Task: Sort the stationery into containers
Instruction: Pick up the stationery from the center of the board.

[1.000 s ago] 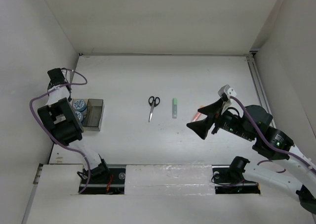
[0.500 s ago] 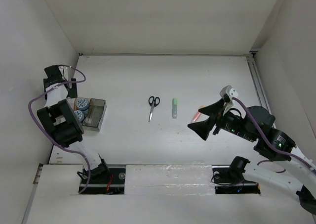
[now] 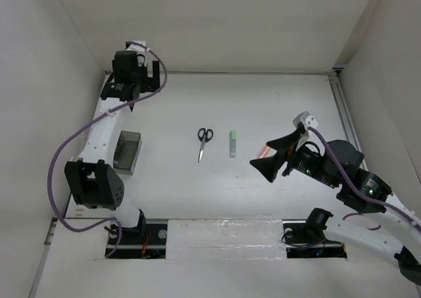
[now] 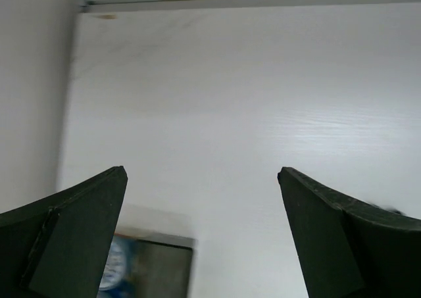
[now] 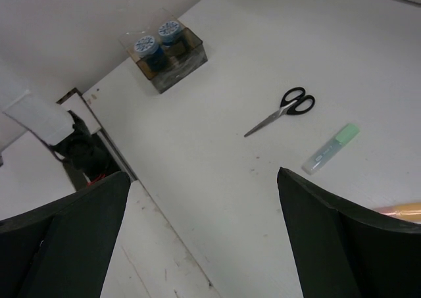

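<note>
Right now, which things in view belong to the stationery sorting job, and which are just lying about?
Job: scissors, green-capped pen, orange-pink highlighter, two blue-and-white rolls, dark bin.

Not the job: rig fittings only, the purple cable and the pale strip at the near edge.

The table (image 3: pixel 276 107) is plain white with a faint wood grain. The scissors (image 3: pixel 204 140) have black handles and silvery blades. The pen (image 3: pixel 232 144) is pale grey with a light green cap, and the highlighter (image 3: pixel 262 154) is a bright orange-pink. The bin (image 3: pixel 126 152) is smoky, dark and see-through. The two rolls (image 5: pixel 147 46) are blue, their tops patterned blue and white. A purple cable (image 3: pixel 54 186) shows against the white arm (image 3: pixel 99 130). The left gripper (image 4: pixel 201 173) and right gripper (image 5: pixel 203 174) are both black.
</note>
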